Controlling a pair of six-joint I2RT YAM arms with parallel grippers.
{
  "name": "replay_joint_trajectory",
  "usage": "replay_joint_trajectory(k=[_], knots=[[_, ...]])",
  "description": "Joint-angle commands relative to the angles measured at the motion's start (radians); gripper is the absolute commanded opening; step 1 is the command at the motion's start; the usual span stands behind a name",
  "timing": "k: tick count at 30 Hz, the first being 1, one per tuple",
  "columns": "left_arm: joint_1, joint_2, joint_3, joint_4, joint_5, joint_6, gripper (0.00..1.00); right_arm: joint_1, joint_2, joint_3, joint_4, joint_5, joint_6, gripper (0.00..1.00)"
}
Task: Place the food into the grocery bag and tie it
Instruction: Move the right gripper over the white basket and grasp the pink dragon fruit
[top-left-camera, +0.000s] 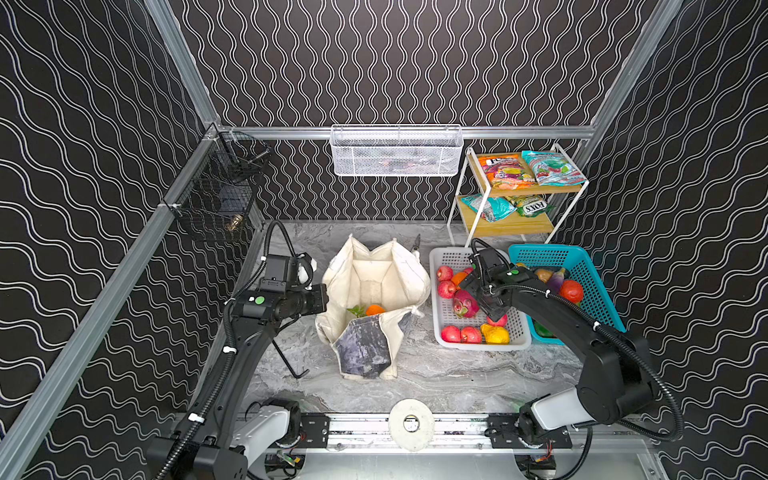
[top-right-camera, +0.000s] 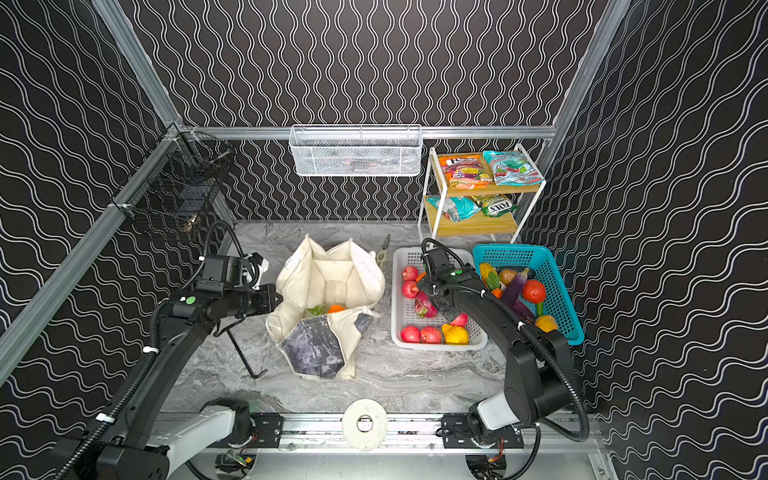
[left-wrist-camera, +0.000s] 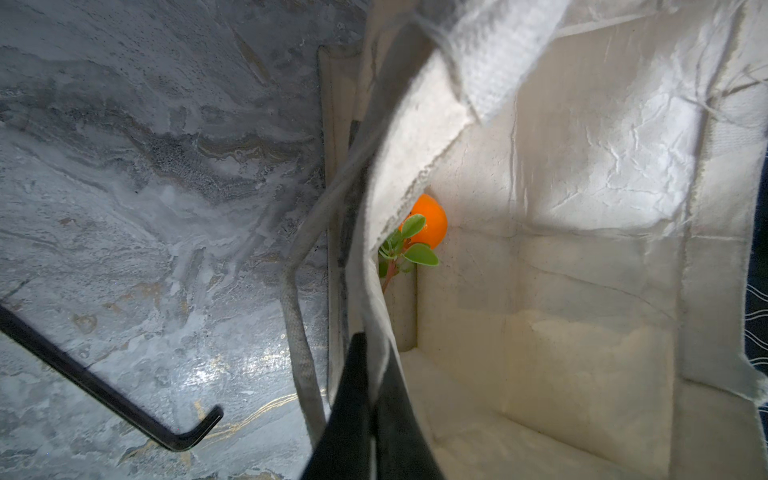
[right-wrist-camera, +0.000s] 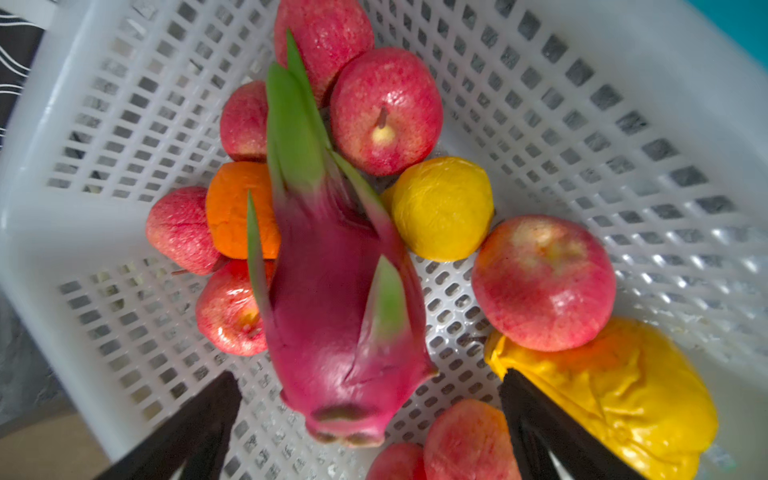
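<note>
Holding the grocery bag (top-left-camera: 365, 349) open at mid-table, my left gripper (left-wrist-camera: 365, 349) is pinched shut on its rim. In the white basket (top-left-camera: 439, 332) toward the table's right edge, the dragon fruit (right-wrist-camera: 332, 311) lies lengthwise between my right gripper's (right-wrist-camera: 370, 376) wide, empty jaws.

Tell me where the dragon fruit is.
In a top view the dragon fruit lies in the white basket, right of the grocery bag, beside a red apple, under the open right gripper.
</note>
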Motion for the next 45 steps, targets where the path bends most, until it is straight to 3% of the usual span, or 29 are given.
replay_joint_trajectory(k=[1,23,45], knots=[[-0.003,-0.006,-0.002,0.013,0.017,-0.001,0.0,0.001,0.014,-0.003,0.045,-0.017,-0.018,0.99],[-0.006,-0.012,-0.014,0.012,0.023,0.01,0.0,-0.002,0.135,0.026,0.071,-0.075,-0.04,0.99],[-0.011,-0.02,-0.023,0.01,0.02,0.011,0.0,-0.029,0.165,-0.02,0.134,-0.128,-0.029,0.99]])
